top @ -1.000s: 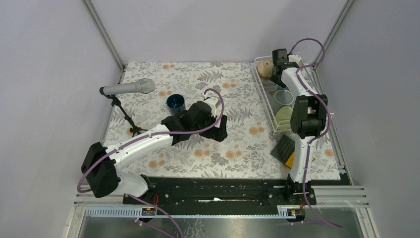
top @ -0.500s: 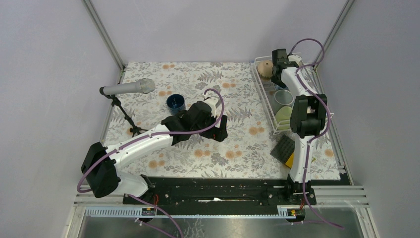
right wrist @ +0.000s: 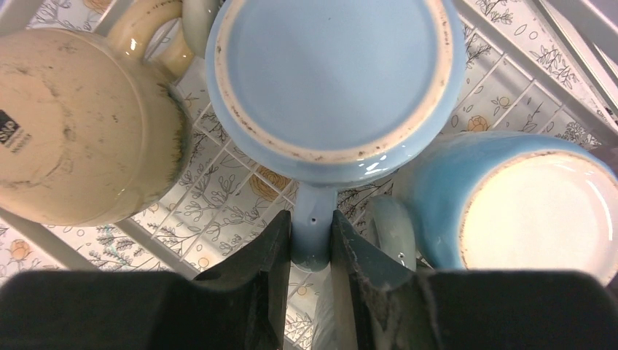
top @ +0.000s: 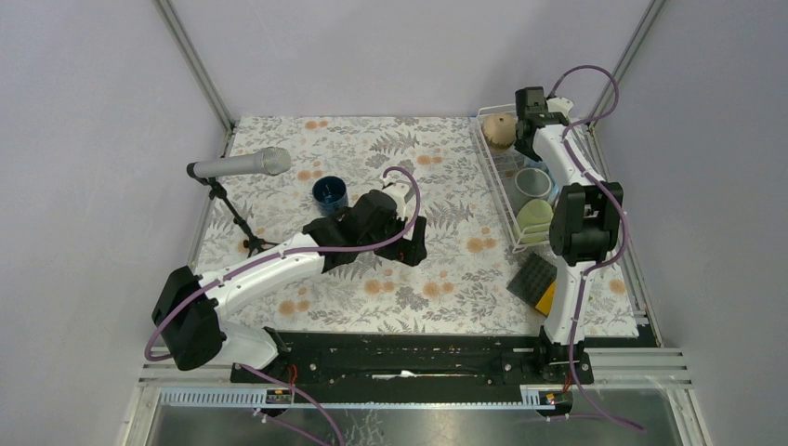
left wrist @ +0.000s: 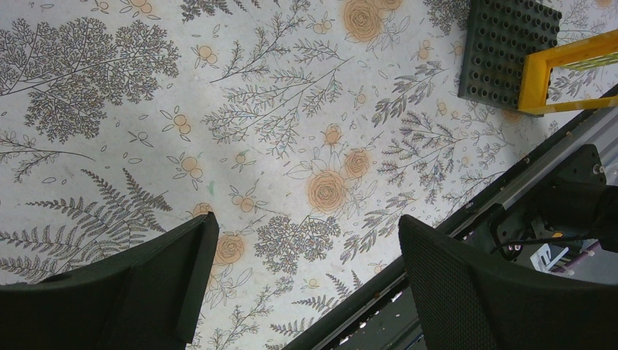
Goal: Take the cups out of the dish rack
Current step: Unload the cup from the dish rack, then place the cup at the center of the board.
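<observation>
The white wire dish rack (top: 502,190) stands at the table's far right. In the right wrist view my right gripper (right wrist: 312,237) is shut on the handle of an upturned light blue mug (right wrist: 331,76) in the rack (right wrist: 218,182). A tan mug (right wrist: 84,127) lies to its left and another light blue mug (right wrist: 510,197) to its right. From above the right gripper (top: 531,116) is over the rack's far end beside the tan mug (top: 497,130); a grey mug (top: 532,181) and a green one (top: 532,216) sit nearer. A dark blue mug (top: 329,193) stands on the cloth. My left gripper (top: 413,243) hovers open and empty (left wrist: 306,240).
A microphone on a small stand (top: 237,167) is at the left of the table. A black-and-yellow square pad (top: 534,279) lies near the rack's near end, also in the left wrist view (left wrist: 510,51). The table's front rail (left wrist: 510,189) crosses the lower right of the left wrist view.
</observation>
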Motion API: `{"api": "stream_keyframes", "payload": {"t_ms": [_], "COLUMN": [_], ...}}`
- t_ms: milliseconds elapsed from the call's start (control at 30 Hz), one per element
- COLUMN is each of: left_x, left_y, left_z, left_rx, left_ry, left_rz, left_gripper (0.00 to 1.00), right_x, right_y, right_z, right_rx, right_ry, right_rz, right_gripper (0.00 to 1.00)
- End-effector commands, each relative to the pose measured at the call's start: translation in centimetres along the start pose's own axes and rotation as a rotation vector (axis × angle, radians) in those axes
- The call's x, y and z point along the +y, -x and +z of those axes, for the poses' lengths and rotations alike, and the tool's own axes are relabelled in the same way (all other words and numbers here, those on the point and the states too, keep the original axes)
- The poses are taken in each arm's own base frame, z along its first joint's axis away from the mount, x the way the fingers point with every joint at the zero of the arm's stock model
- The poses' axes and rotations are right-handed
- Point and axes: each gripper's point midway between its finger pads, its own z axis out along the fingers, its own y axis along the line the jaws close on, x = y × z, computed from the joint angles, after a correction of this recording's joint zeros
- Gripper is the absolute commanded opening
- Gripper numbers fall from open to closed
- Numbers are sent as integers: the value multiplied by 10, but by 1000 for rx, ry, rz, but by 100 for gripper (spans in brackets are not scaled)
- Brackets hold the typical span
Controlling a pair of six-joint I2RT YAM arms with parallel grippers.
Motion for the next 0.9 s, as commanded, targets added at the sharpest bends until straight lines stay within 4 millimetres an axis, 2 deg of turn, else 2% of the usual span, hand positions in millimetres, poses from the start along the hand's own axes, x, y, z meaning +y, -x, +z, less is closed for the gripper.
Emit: {"api": "stream_keyframes", "payload": {"t_ms": [0, 433, 867], "left_x": [-8, -8, -7], "left_y": [12, 12, 10], "left_z": [-4, -3, 0], "left_rx": [-50, -50, -41], "left_ry": [-31, -30, -23], "left_rz": [-2, -2, -2], "left_gripper": [99, 99, 99], "right_x": [-6, -6, 6], "right_y": [49, 70, 86], "right_z": [-41, -62, -69], "right_rx": [-137, -200, -249], "right_ry": [29, 74, 137], "right_rz": [63, 99, 96], "right_gripper": [0, 0, 0]}}
